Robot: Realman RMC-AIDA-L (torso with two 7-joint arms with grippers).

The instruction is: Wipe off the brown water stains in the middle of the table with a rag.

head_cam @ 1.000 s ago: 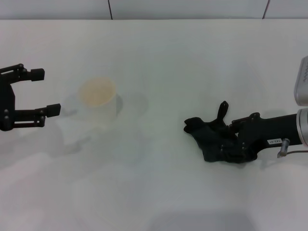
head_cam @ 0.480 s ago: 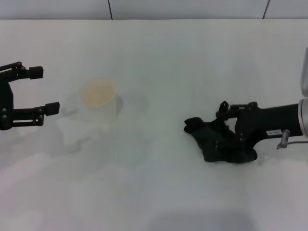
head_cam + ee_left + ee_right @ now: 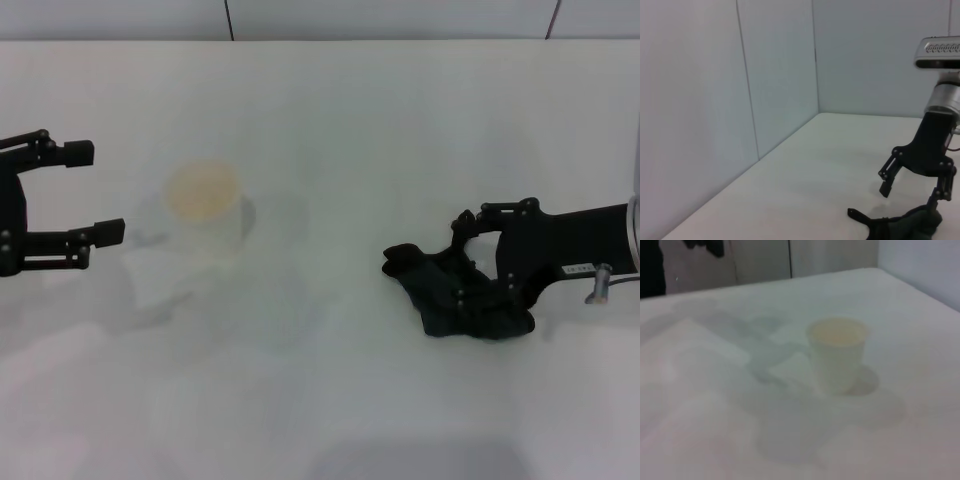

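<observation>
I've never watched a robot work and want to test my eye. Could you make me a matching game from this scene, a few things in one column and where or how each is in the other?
Things:
1. rag
2. cup
3. left gripper
4. right gripper

Descriptions:
A. open in the air at the table's left edge, holding nothing
B. upright on the table, left of the middle
C. down at the dark cloth, on the right
D. crumpled and dark, lying on the table to the right

Pairs: 1-D, 2-B, 3-A, 4-C
</observation>
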